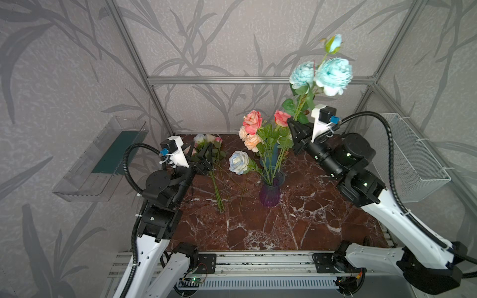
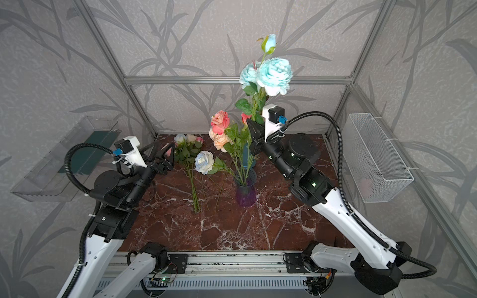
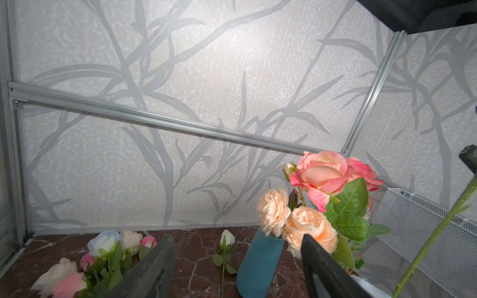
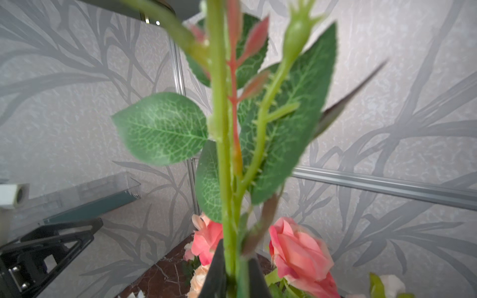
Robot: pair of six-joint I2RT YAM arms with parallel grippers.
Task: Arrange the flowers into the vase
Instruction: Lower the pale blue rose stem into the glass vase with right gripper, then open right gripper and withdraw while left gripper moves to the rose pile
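1. Stems of the pale blue flower spray (image 1: pixel 321 74) sit pinched between the closed fingers of the right gripper (image 4: pixel 233 271), which holds the spray upright, high above the table, behind and to the right of the purple vase in both top views.
2. The left gripper (image 3: pixel 238 240) has its jaws wide apart with nothing between them, high over the marble table (image 1: pixel 258 232), with a loose bunch of white and pink buds (image 1: pixel 207 140) lying there.
3. The purple vase (image 1: pixel 271 193) stands upright mid-table with pink and peach roses (image 1: pixel 253 122) in it.
4. A blue-white rose (image 1: pixel 238 162) leans out of it to the left.
5. A teal vase (image 3: pixel 259 265) stands behind.
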